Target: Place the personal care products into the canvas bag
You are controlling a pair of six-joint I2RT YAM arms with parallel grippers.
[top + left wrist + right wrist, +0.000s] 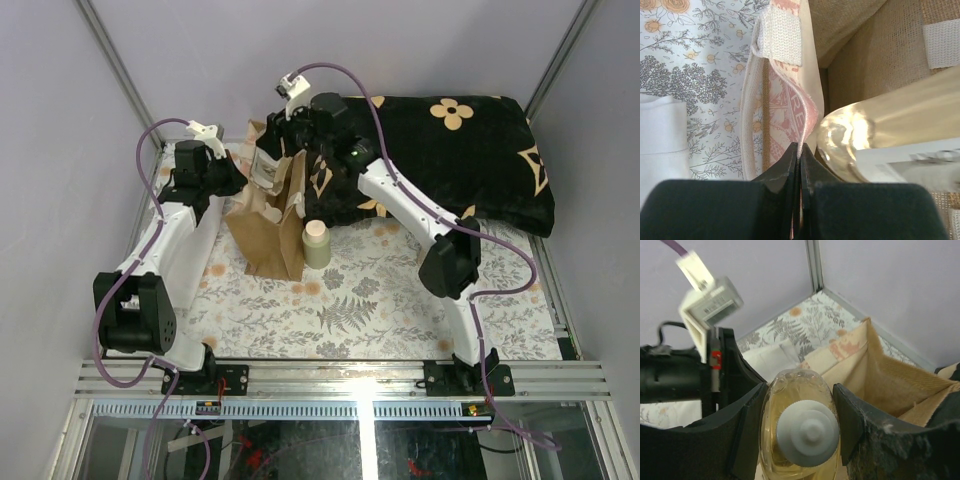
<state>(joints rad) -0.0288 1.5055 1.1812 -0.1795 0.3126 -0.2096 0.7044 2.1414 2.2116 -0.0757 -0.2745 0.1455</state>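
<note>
From above, the tall tan-brown canvas bag [268,225] stands on the flower-printed counter [400,300], left of centre. The left pincer [238,180] is at the bag's left rim. The right pincer [278,155] hangs over the open mouth, carrying a clear amber bottle with a pale cap [265,172]. A pale greenish bottle with a pale cap [316,243] stands upright just beside the bag's right wall. This view shows two bottles, one bag, one big black cushion with beige flower marks [470,160] at the rear, and one white folded cloth [190,250] under the left arm. Whether any bottles already lie inside the bag is hidden.

In the left wrist view, the left pincer [800,152] is clamped shut on the bag's pale printed rim, below one woven handle strap [782,35]. The amber bottle's rounded end [850,135] is right beside it, over the burlap interior [875,60].

In the right wrist view, the right pincer [799,410] grips the amber bottle [807,432] across its flat body, cap toward the camera, with the bag's mouth [890,385] open beyond.

The step is likely the drop. It would go best with the rim pulled taut and outward, the bottle lowered below the rim clear of the strap, and only then released
</note>
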